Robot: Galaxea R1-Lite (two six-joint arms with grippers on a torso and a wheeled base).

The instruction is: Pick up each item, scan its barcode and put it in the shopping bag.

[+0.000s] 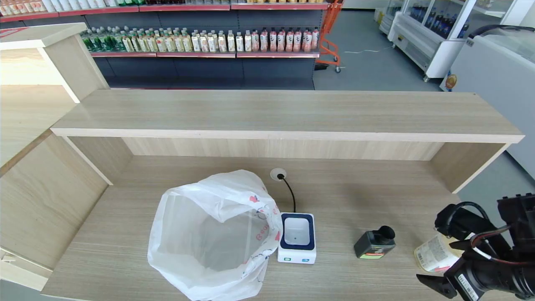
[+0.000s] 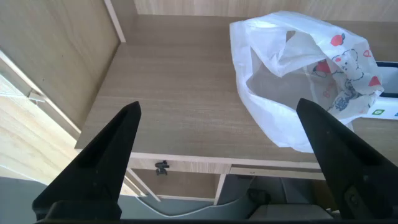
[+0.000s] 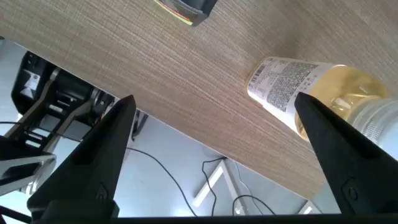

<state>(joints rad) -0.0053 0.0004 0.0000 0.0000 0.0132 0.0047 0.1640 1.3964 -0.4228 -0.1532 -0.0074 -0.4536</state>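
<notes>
A white plastic shopping bag [image 1: 213, 238] [image 2: 292, 81] stands open on the wooden counter [image 1: 368, 200]. Touching its right side is a white scanner [image 1: 297, 238] [image 2: 387, 109] with a dark-rimmed window. Right of that lies a dark bottle [image 1: 375, 243] [image 3: 186, 7] with a black cap. Near the counter's right front corner lies a yellow-liquid bottle [image 1: 434, 253] [image 3: 298, 87] with a white label. My right gripper [image 3: 214, 162] is open just in front of this bottle, one finger [image 3: 342, 162] overlapping it. My left gripper [image 2: 217, 155] is open over the front edge, left of the bag, holding nothing.
A raised ledge [image 1: 284, 113] runs along the back of the counter, and a wooden side panel [image 1: 46, 196] closes the left. The scanner's black cable [image 1: 289, 190] runs to a grommet behind it. Store shelves [image 1: 200, 42] and freezers [image 1: 493, 62] stand beyond.
</notes>
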